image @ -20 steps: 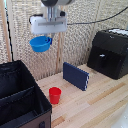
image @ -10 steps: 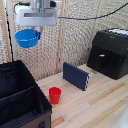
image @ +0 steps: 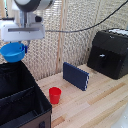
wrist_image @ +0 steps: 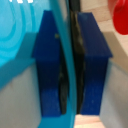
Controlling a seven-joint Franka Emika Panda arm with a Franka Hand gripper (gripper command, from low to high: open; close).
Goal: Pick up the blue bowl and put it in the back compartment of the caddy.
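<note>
The blue bowl (image: 13, 51) hangs above the caddy (image: 20, 102) — we see the gripper (wrist_image: 70, 75) clamped on its rim, arm reaching down; no writing is legible.

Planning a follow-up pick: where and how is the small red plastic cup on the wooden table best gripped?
The small red plastic cup stands upright, mouth up, apart from the black fabric caddy. Probably best taken at the rim from straight above, one finger inside and one outside the thin wall.
</note>
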